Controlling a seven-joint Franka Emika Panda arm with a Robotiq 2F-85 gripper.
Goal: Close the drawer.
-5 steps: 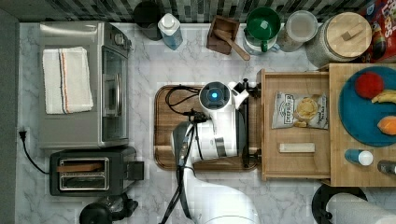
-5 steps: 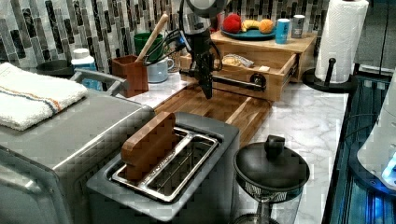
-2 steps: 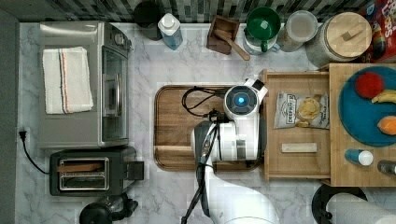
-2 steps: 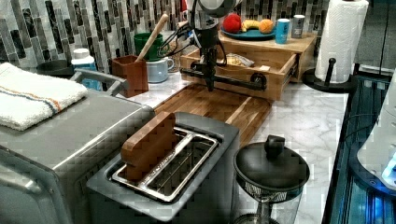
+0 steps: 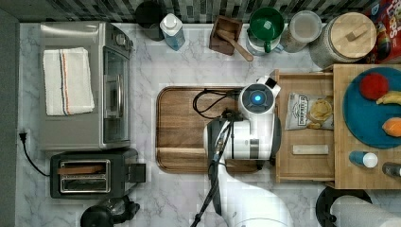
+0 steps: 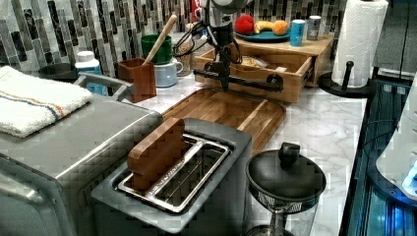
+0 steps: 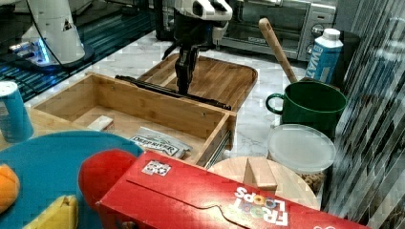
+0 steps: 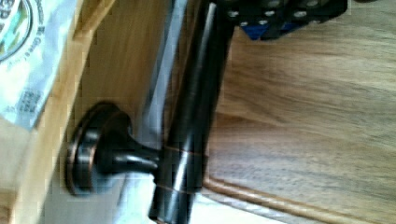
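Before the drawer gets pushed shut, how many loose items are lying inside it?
2. A chip bag lies toward the top view's upper part of the drawer; a small pale block lies below it in the top view. The arm may hide something near the front edge.

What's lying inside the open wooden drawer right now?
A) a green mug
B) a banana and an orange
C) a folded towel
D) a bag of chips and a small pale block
D. In the top view the drawer holds a bag of chips and a small pale block on its flat bottom; the right view shows the same two things inside it.
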